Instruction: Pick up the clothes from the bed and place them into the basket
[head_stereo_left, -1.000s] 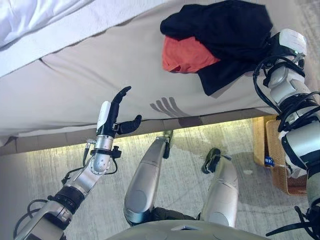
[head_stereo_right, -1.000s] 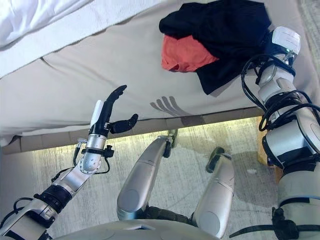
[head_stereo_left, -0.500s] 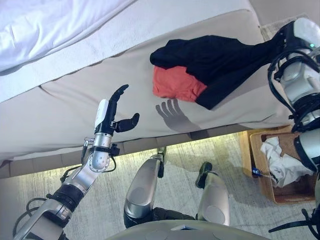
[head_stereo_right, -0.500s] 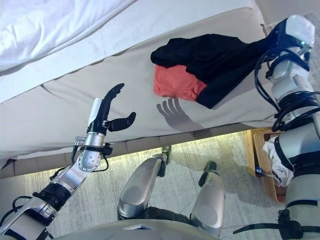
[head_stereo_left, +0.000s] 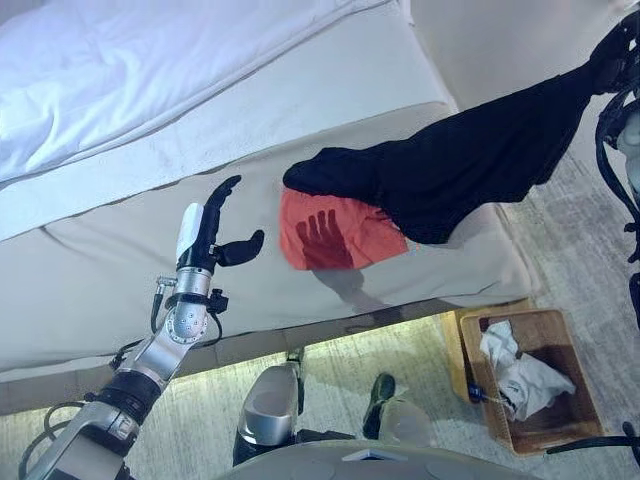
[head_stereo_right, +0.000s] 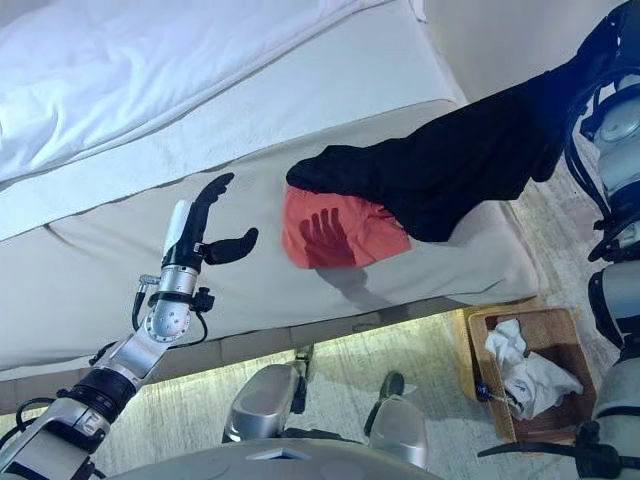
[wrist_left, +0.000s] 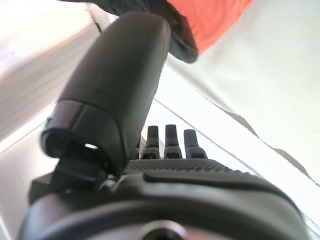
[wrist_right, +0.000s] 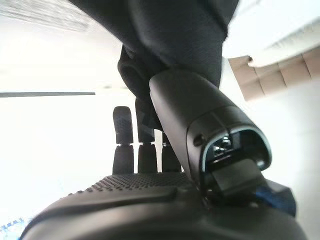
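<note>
The right hand (wrist_right: 165, 150) grips the black garment (head_stereo_left: 460, 165), stretched from the bed (head_stereo_left: 150, 260) where it overlaps an orange one (head_stereo_left: 335, 228); the left hand (head_stereo_left: 210, 235) hovers open; the basket (head_stereo_left: 530, 385) apparently holds white cloth (head_stereo_left: 520, 370).

— The black garment (head_stereo_left: 470, 160)?
— Matt, soft cloth, as is the orange one (head_stereo_left: 335, 232).
— The basket (head_stereo_right: 572, 345)?
— Woven, rough, with crumpled white cloth (head_stereo_right: 525, 372) inside.
— The bed (head_stereo_left: 120, 260)?
— Smooth beige fabric.
</note>
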